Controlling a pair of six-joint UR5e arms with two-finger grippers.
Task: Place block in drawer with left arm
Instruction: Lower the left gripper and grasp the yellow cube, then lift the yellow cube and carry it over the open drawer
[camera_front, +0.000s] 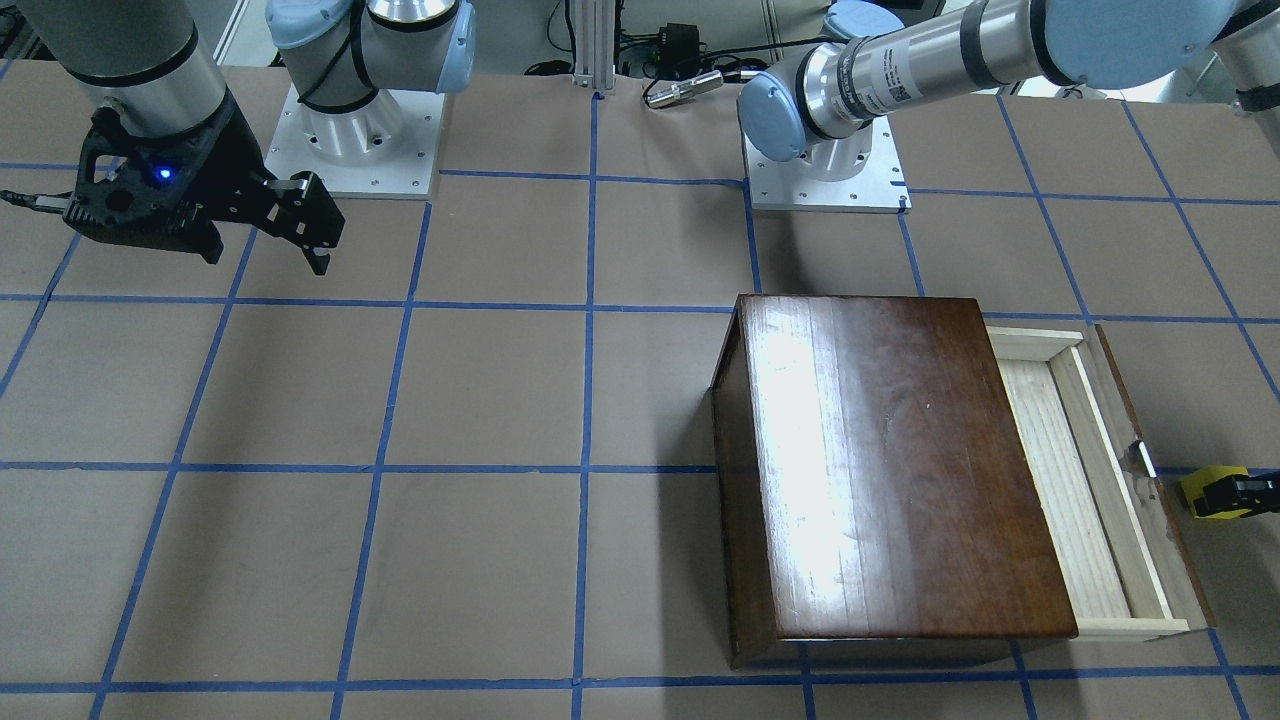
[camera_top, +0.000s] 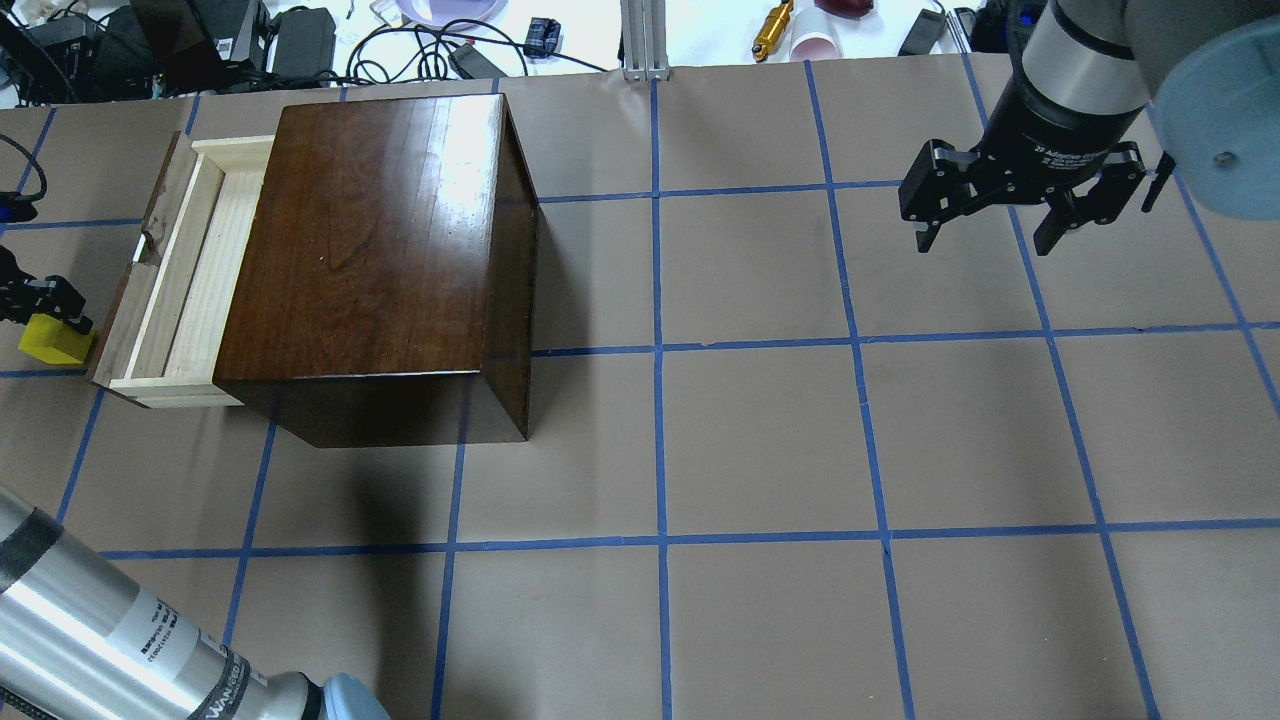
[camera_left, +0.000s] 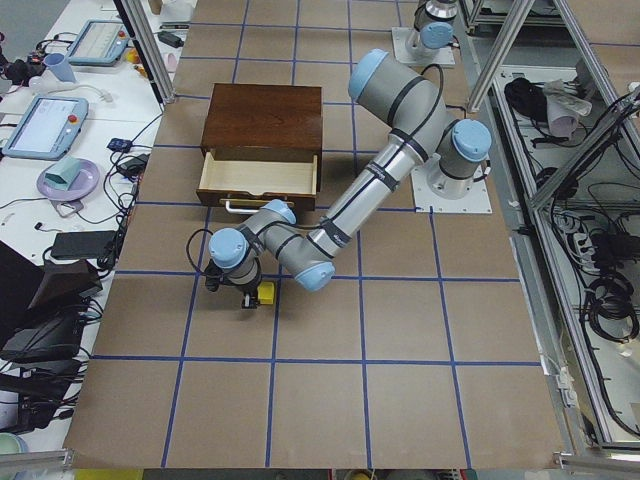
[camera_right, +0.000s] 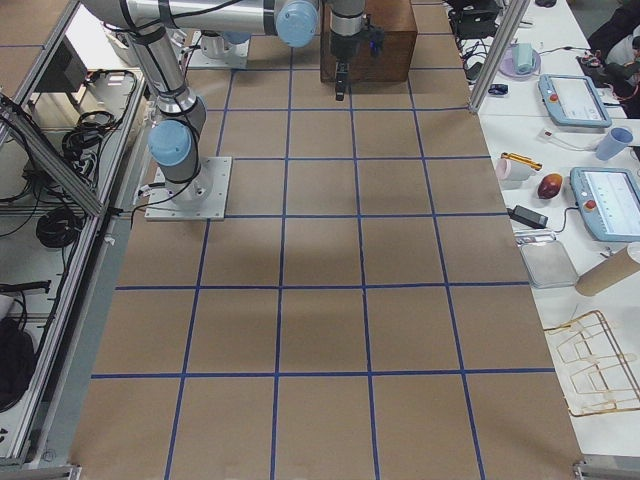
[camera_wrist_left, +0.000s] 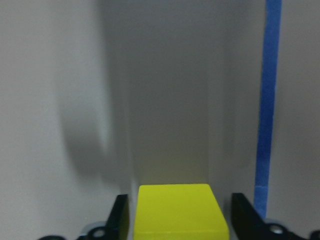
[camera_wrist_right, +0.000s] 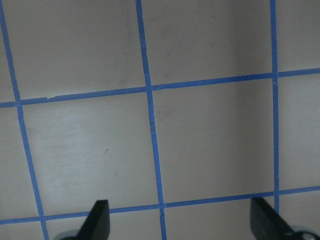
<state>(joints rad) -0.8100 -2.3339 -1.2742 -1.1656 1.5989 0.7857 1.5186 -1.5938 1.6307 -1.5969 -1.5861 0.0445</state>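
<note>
Two claws show. The left wrist view catches the left claw (camera_wrist_left: 176, 199) straddling the yellow block (camera_wrist_left: 180, 212), fingers parted with a slim gap on either side. The overhead view places that block on the brown, blue-taped worktop (camera_top: 760, 430), just outside the front of the open drawer (camera_top: 190, 290). The left arm (camera_left: 370, 185) stretches low past the dark wooden box (camera_top: 370, 230). The right claw (camera_top: 985, 245) hangs wide open, well apart from the box.

You've got a blue tape grid (camera_top: 657, 348) on the table (camera_top: 760, 440), with a brass cylinder (camera_top: 773, 30) and a pink cup (camera_top: 818, 45) beyond its far edge.
</note>
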